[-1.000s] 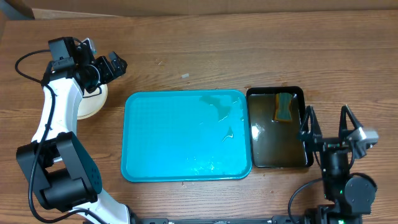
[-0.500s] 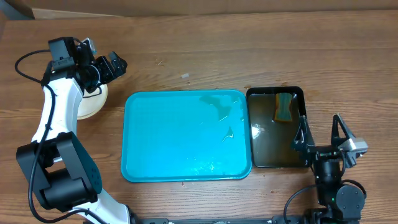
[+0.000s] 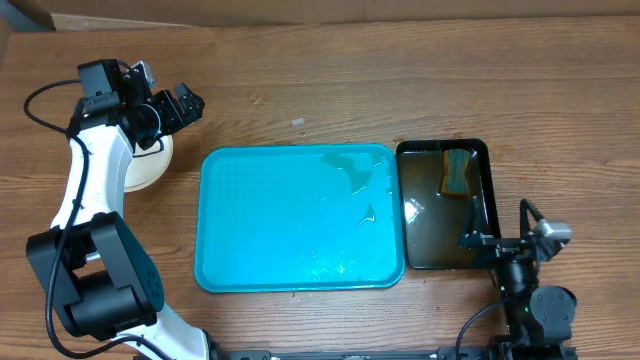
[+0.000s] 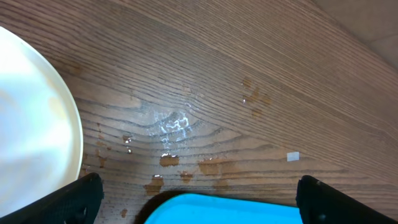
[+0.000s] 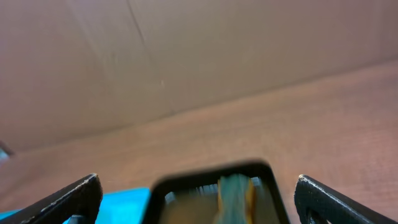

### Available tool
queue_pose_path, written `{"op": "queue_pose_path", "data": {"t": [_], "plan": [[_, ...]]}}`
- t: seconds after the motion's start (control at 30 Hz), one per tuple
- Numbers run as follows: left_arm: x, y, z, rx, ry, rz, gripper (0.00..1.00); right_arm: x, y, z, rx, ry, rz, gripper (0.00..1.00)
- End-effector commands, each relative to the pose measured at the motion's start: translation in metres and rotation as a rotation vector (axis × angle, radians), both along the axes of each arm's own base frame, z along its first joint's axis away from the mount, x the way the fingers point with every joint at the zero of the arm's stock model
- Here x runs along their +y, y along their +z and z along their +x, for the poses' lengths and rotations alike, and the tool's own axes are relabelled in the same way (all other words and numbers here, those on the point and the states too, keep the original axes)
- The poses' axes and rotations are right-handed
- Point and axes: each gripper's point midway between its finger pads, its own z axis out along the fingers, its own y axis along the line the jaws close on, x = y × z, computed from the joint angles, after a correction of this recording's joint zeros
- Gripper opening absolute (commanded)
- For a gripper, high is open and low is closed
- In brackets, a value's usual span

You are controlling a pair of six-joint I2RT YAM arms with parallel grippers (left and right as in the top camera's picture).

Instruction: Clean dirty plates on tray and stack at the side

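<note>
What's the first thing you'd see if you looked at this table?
The big bright turquoise tray in the middle of the table jumps out first, with no plates on it and wet patches shining. Close by on its right is a black basin of brownish water with a sponge in it, and a white plate lies at the far left.

The tray (image 3: 300,220) is bright blue-green. The plate (image 3: 148,172) next to the black left hand (image 3: 185,103) is creamy white. The basin (image 3: 443,146) by the black right hand (image 3: 505,240) is black with brown water. The worktop (image 3: 350,90) is brown with wood lines.
</note>
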Motion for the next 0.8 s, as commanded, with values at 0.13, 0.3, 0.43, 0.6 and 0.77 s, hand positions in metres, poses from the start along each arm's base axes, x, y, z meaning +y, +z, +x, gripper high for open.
{"op": "queue_pose_path", "data": {"t": [0.13,0.3,0.43,0.6,0.77], "plan": [[-0.0021,0.0005,0.0009,-0.010,-0.025,0.002,1.00,0.0035,-0.0031,-0.0002,-0.005,0.018,-0.075,1.00],[-0.0021,0.0005,0.0009,-0.010,-0.025,0.002,1.00,0.0035,-0.0031,-0.0002,-0.005,0.018,-0.075,1.00],[-0.0021,0.0005,0.0009,-0.010,-0.025,0.002,1.00,0.0035,-0.0031,-0.0002,-0.005,0.018,-0.075,1.00],[-0.0021,0.0005,0.0009,-0.010,-0.025,0.002,1.00,0.0035,-0.0031,-0.0002,-0.005,0.018,-0.075,1.00],[-0.0021,0.0005,0.0009,-0.010,-0.025,0.002,1.00,0.0035,-0.0031,-0.0002,-0.005,0.018,-0.075,1.00]]}}
